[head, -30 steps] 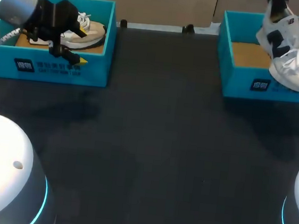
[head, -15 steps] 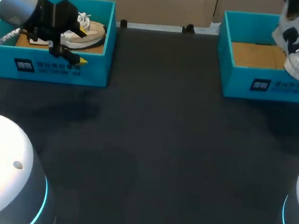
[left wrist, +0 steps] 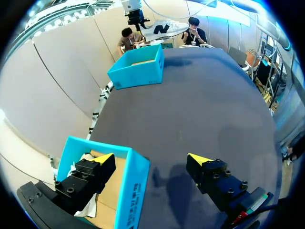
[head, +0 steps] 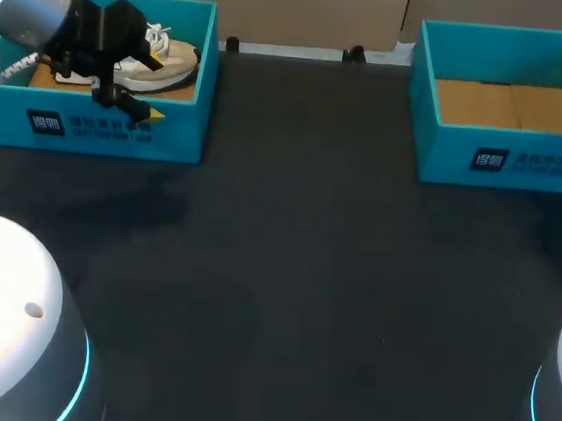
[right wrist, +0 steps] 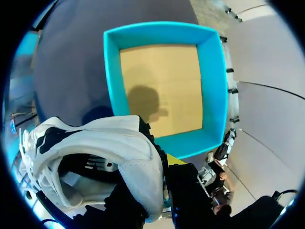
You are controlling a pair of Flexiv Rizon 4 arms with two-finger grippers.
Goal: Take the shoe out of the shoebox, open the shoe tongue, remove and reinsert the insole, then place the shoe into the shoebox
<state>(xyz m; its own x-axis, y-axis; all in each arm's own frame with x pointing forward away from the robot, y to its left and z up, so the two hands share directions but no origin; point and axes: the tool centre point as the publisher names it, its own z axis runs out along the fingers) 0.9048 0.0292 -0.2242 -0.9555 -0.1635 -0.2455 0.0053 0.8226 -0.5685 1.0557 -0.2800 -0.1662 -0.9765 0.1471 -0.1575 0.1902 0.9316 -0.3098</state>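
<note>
Spread wide, my left claw (left wrist: 151,159) hangs over one long wall of the left shoebox (left wrist: 136,188). One yellow-tipped finger (left wrist: 102,158) hangs above the box and the other hangs outside above the tabletop (left wrist: 209,100). Nothing is pinched between them, and neither finger touches the wall.

That box is a lidless teal cardboard rectangle with straight walls and a plain brown floor. A beige shoe (head: 171,63) lies in it, smooth and rounded, with white laces. Its long axis runs along the box's length. The tabletop between the two boxes is dark, matte and flat.

Well apart on the other side stands the right shoebox (head: 468,155), the same teal shape, its brown cardboard floor bare.

My right claw (right wrist: 159,162) is clamped on the white shoe (right wrist: 109,143) at the heel end, with the padded collar wall gripped between the two black fingers. The shoe has a white upper with dark navy panels, white laces and a soft curved collar. It hangs in the air at the right shoebox's outer end, clear of the floor. Seen from my left wrist, its long axis is about level and the sole faces down. The heel is at my claw and the toe points away from it.
</note>
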